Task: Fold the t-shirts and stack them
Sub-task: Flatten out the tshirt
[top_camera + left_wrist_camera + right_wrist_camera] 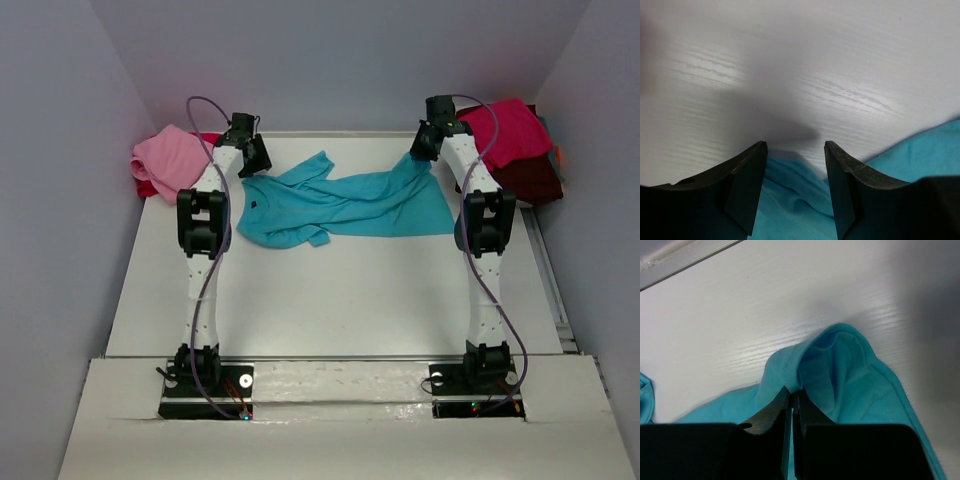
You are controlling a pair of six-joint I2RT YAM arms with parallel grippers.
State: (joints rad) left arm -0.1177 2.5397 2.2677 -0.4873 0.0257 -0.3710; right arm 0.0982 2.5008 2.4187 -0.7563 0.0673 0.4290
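I see the right gripper (pixel 791 392) pinched onto a fold of the turquoise t-shirt (pixel 340 205); left gripper (pixel 795 145) partly open over its other end.

A white table (pixel 330 300) stands between plain grey walls (pixel 60 150).

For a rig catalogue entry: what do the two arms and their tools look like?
The left arm and right arm have white links, black joint blocks, black bases; a purple cable loops along each. The left tool and right tool are black, wedge-fingered.
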